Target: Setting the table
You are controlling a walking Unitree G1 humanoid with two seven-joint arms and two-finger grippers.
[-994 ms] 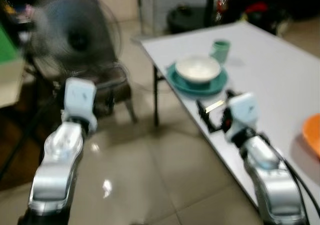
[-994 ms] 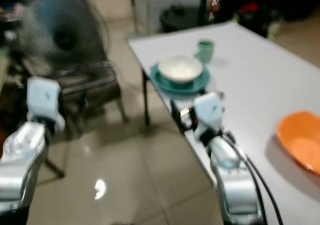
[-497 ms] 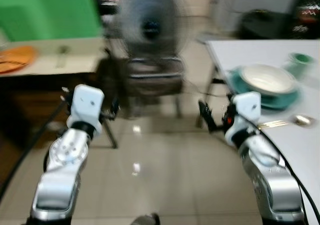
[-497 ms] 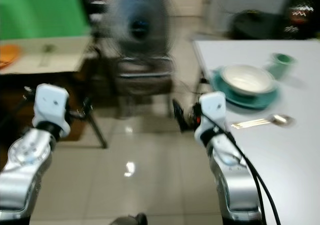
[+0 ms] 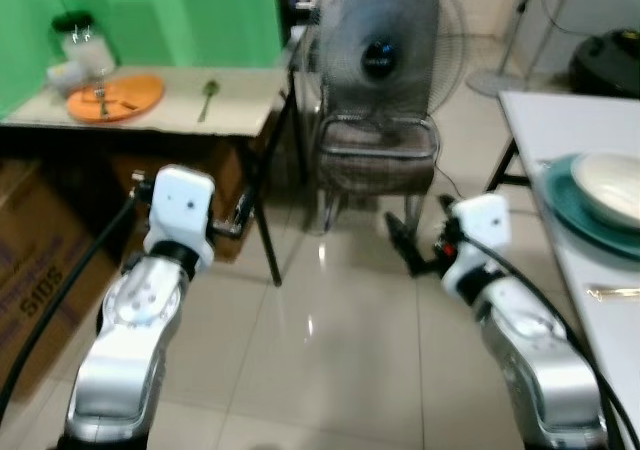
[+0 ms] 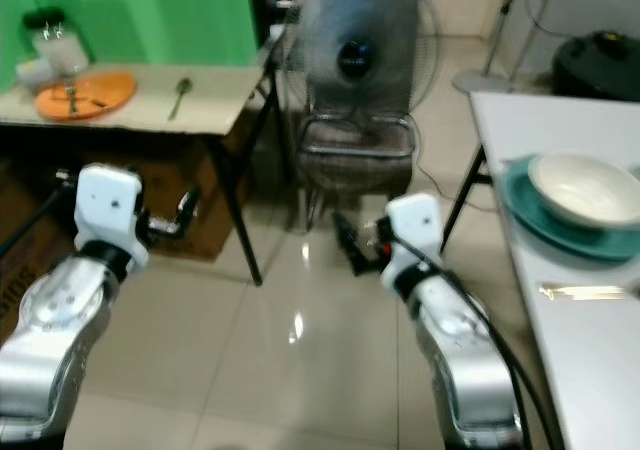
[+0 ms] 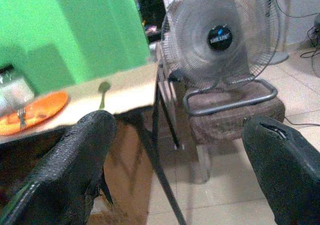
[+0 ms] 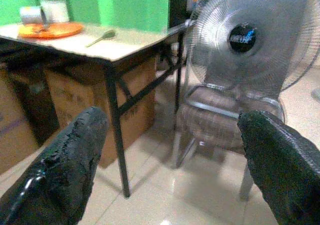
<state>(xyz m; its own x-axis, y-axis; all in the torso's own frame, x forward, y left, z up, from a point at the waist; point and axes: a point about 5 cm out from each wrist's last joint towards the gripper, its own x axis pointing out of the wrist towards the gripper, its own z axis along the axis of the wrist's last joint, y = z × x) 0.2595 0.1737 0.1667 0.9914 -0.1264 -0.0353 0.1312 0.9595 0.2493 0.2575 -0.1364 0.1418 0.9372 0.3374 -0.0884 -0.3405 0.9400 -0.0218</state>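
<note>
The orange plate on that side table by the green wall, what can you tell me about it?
The orange plate is round, shallow and plain, plastic by its look. It lies flat near the far left end of the beige table, by the green wall. A fork rests on it. A jar stands just behind it, and a spoon lies on the tabletop to its right, apart from it.

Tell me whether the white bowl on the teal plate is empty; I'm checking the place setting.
Empty, as far as shows: the white bowl sits upright on the teal plate, its visible inside plain white. The picture is slightly blurred.
</note>
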